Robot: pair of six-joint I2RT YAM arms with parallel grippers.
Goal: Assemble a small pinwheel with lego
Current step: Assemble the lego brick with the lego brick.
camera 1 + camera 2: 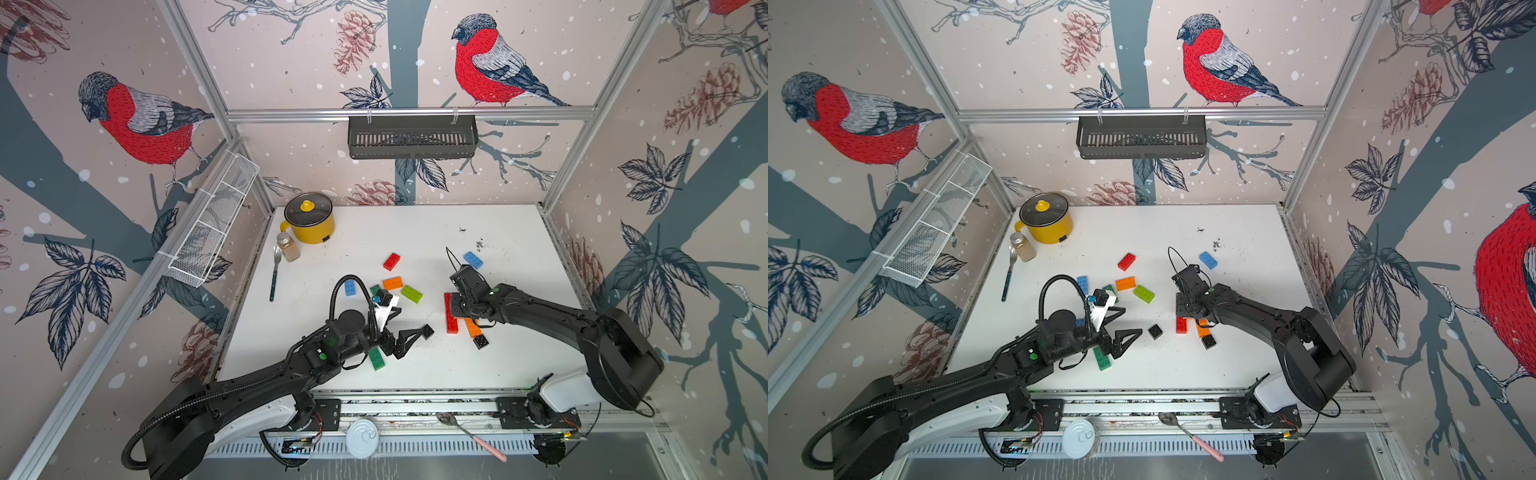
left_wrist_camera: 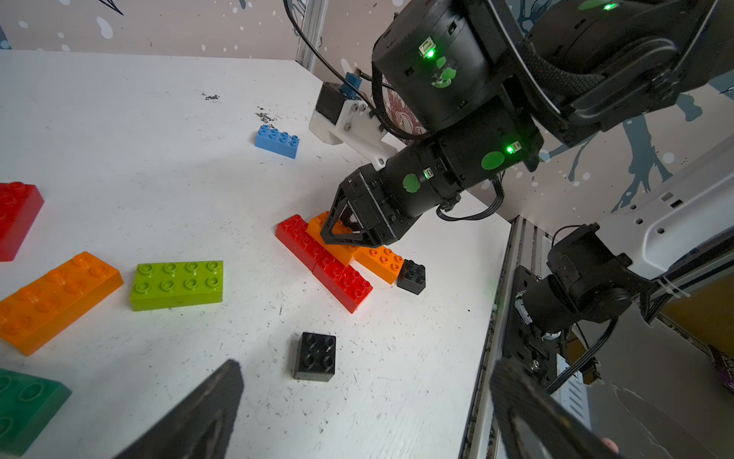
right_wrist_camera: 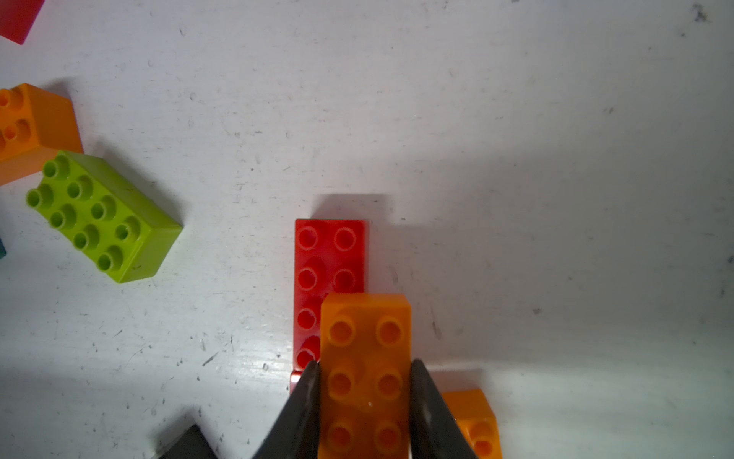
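My right gripper (image 3: 364, 365) is shut on an orange lego brick (image 3: 365, 373), held studs up just over a row of two red bricks (image 2: 323, 260) lying end to end. Another orange brick (image 2: 380, 260) lies beside that row, with a black square (image 2: 412, 276) at its end. My left gripper (image 2: 367, 369) stands open with nothing in it, just short of a second black square (image 2: 315, 355). In a top view the left gripper (image 1: 409, 332) sits left of the red row (image 1: 450, 316). Loose bricks lie around: lime (image 1: 411, 294), orange (image 1: 392, 283), red (image 1: 391, 261), blue (image 1: 473, 259), dark green (image 1: 376, 359).
A yellow pot (image 1: 309, 218), a spice jar (image 1: 288, 246) and a fork (image 1: 274, 270) stand at the table's back left. Another blue brick (image 1: 350, 287) lies behind the left wrist. A spoon (image 1: 469, 432) and a tin lid (image 1: 362, 436) rest on the front rail.
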